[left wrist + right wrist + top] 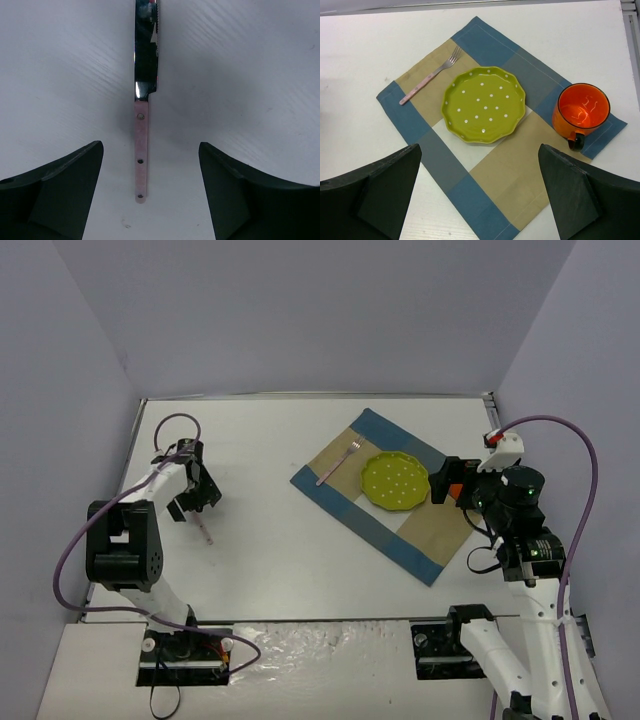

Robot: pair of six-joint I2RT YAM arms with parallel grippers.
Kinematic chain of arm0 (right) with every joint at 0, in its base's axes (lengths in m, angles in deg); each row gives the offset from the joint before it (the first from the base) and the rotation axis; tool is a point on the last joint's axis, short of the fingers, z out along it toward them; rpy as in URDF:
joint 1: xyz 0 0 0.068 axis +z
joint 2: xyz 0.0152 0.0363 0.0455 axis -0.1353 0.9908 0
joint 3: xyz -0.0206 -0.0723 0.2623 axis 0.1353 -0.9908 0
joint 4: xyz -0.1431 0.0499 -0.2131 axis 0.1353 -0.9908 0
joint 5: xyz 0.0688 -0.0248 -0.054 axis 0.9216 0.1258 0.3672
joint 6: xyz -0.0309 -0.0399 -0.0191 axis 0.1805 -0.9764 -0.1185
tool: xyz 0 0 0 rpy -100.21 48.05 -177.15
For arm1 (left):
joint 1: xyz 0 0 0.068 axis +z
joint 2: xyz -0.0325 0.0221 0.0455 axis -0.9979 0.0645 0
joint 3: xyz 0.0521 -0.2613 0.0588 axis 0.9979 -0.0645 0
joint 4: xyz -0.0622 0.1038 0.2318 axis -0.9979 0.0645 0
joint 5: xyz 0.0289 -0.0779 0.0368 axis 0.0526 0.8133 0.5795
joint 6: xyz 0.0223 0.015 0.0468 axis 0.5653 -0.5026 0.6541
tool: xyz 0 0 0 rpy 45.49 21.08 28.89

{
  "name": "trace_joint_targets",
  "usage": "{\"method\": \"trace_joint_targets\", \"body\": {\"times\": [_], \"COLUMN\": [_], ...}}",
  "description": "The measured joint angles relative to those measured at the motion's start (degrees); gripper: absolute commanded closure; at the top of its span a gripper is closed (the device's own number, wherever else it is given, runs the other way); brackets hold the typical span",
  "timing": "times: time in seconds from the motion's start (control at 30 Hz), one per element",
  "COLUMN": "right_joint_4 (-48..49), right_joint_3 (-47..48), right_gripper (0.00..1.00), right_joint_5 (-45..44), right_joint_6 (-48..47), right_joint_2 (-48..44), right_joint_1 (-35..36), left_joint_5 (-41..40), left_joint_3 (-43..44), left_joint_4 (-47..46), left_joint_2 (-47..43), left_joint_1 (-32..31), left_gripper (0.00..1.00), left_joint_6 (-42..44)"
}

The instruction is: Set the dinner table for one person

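Left gripper (150, 147): jaws are seen apart, one finger on each side of the knife (142, 145), neither touching it. The knife is laid flat on the dinner table (270, 570), on its left part, well apart from the placemat (481, 41).

Right gripper (479, 150): jaws apart, nothing held, hung above the placemat, on which the plate (484, 104), fork (431, 76) and mug (582, 112) are set.

Risks, as judged:
- The handle is thin and lies flush on a smooth, hard top. If the fingers are closed too high, it is likely missed or merely pushed aside.
- Only the handle's part near the blade is bracketed. With the long blade left overhanging, the knife may be swung or slipped in the grip once lifted.
- The free strip between plate and mug looks narrow, so the mug could be knocked on placement.
- The placemat is overhung by the right arm, so a clash of arms is possible unless it is drawn back.
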Motion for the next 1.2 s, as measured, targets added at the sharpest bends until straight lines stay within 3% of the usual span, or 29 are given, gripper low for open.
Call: {"method": "trace_joint_targets", "body": {"times": [0.17, 0.37, 0.63, 0.7, 0.73, 0.87, 1.2], "right_joint_4": [0.00, 0.02, 0.02, 0.02, 0.02, 0.00, 0.09], "right_joint_3": [0.00, -0.07, -0.07, -0.07, -0.07, -0.07, 0.18], "right_gripper": [0.00, 0.00, 0.00, 0.00, 0.00, 0.00, 0.00], "right_joint_5": [0.46, 0.98, 1.08, 1.08, 1.08, 1.87, 6.94], "right_joint_6": [0.00, 0.00, 0.00, 0.00, 0.00, -0.02, 0.00], "right_joint_2": [0.01, 0.05, -0.02, -0.02, -0.02, 0.02, 1.57], "right_joint_1": [0.19, 0.33, 0.35, 0.34, 0.33, 0.35, 0.33], "left_joint_5": [2.07, 3.37, 4.16, 4.14, 4.12, 4.10, 5.62], "left_joint_3": [-3.03, -3.16, -3.16, -3.19, -3.19, -3.21, -3.18], "left_joint_4": [-4.02, -8.53, -9.48, -9.47, -9.47, -9.35, -7.33], "left_joint_2": [0.01, 1.56, 2.55, 2.55, 2.57, 2.57, 0.93], "left_joint_1": [3.45, 5.96, 5.99, 5.99, 5.99, 5.99, 5.99], "left_gripper": [0.38, 0.58, 0.64, 0.71, 0.82, 0.99, 1.00], "left_joint_6": [0.11, 1.54, 2.44, 2.49, 2.51, 2.67, 2.79]}}
